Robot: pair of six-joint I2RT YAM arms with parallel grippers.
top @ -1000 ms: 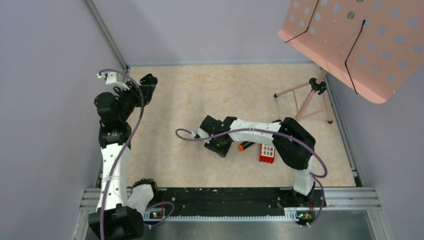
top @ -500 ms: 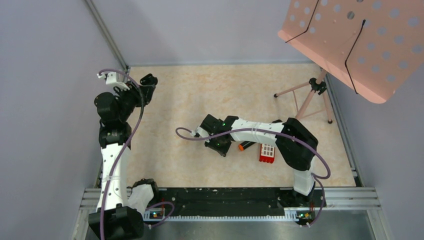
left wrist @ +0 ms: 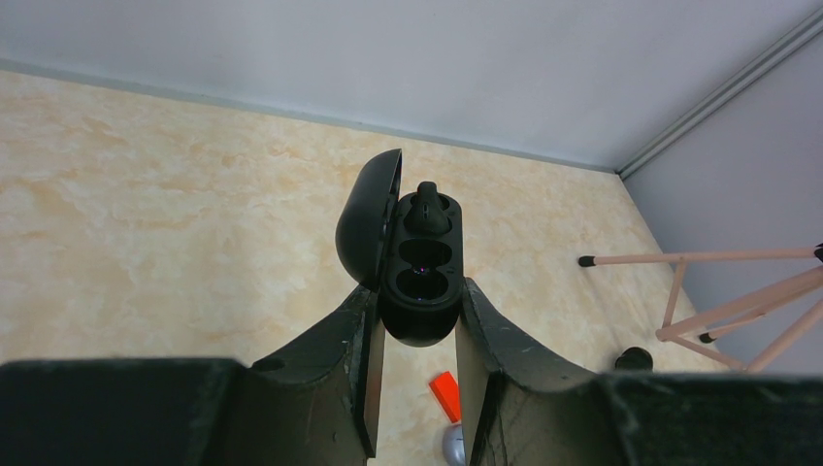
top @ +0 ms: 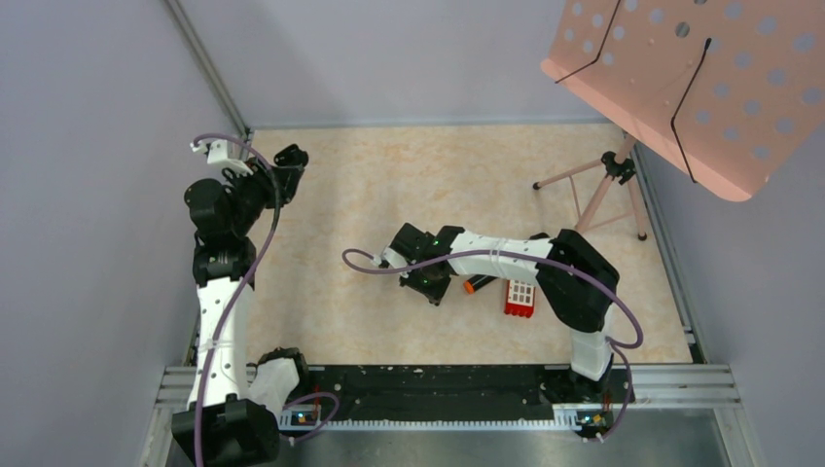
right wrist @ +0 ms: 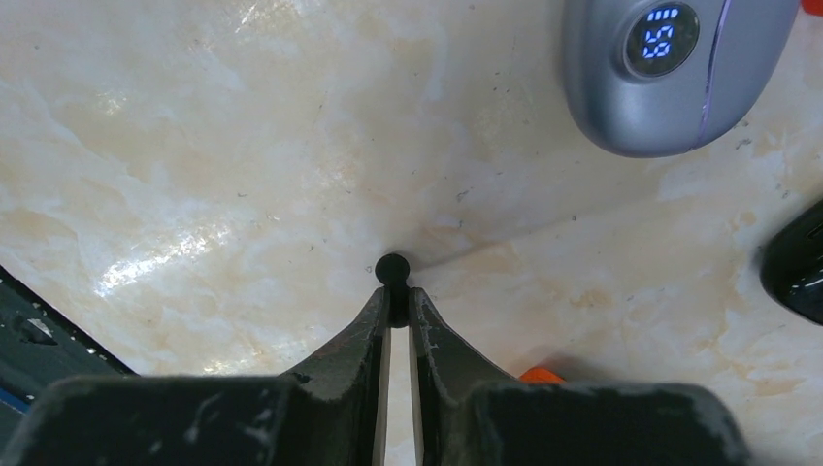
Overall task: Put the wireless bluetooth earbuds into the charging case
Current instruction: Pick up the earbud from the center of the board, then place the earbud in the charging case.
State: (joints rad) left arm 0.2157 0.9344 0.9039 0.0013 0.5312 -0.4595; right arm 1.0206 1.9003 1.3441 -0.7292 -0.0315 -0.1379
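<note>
Right wrist: fingers [right wrist: 364,335], low over table [right wrist: 194,146], pinch earbud [right wrist: 392,269].

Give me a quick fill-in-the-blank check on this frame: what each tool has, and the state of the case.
1. The left tool holds the charging case with its lid ____.
2. The seated earbud fills one slot; the other slot is ____.
3. The loose earbud, pinched by the right tool on the table, is ____ in colour.
4. The grey device shows lit digits coloured ____.

Missing words: open; empty; black; blue.
</note>
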